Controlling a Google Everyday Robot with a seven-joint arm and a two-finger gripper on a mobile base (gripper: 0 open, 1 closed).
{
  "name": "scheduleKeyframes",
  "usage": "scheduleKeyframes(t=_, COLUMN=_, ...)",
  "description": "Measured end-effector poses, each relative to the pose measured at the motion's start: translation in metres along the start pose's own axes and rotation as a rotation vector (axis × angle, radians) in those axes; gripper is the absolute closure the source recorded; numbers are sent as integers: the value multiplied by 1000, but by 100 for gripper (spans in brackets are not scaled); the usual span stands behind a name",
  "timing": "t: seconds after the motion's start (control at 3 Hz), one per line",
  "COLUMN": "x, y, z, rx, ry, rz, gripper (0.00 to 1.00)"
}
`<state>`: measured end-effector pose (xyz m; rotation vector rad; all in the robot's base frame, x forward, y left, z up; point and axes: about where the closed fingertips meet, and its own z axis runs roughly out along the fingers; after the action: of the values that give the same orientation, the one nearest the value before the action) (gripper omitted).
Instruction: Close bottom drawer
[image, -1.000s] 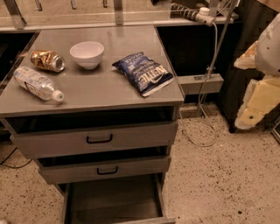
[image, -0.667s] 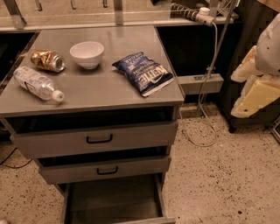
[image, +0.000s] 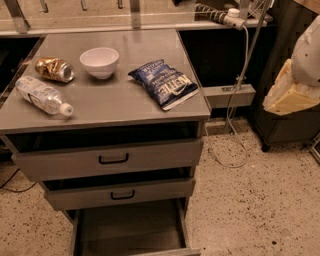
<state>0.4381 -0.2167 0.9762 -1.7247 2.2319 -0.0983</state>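
Observation:
The grey metal cabinet (image: 110, 107) has three drawers, all partly out. The bottom drawer (image: 130, 227) is pulled out furthest, with its empty inside showing and its front panel cut off by the frame's lower edge. Its handle is out of view. The middle drawer (image: 120, 194) and top drawer (image: 112, 159) are out a little, each with a small black handle. My gripper (image: 289, 95), a cream-coloured piece under a white arm, hangs at the far right, well away from the cabinet and at about the height of its top.
On the cabinet top lie a blue chip bag (image: 164, 82), a white bowl (image: 99, 61), a crushed can (image: 54, 69) and a plastic bottle (image: 42, 95). A cable (image: 235, 100) hangs from a power strip (image: 220, 17) beside the cabinet. A dark cabinet (image: 285, 127) stands at the right on speckled floor (image: 250, 210).
My gripper has nearly closed, staying in place at the right edge. The drawers and the things on the cabinet have not moved.

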Motion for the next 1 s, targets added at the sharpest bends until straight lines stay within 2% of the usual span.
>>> scheduleKeyframes(t=0.33, x=0, y=0, z=0, rx=0, ry=0, rz=0, gripper=100)
scheduleKeyframes(t=0.67, x=0, y=0, z=0, rx=0, ry=0, rz=0, gripper=100)
scheduleKeyframes(t=1.0, x=2, y=21, z=23, rx=-38, ry=-7, rz=31, gripper=100)
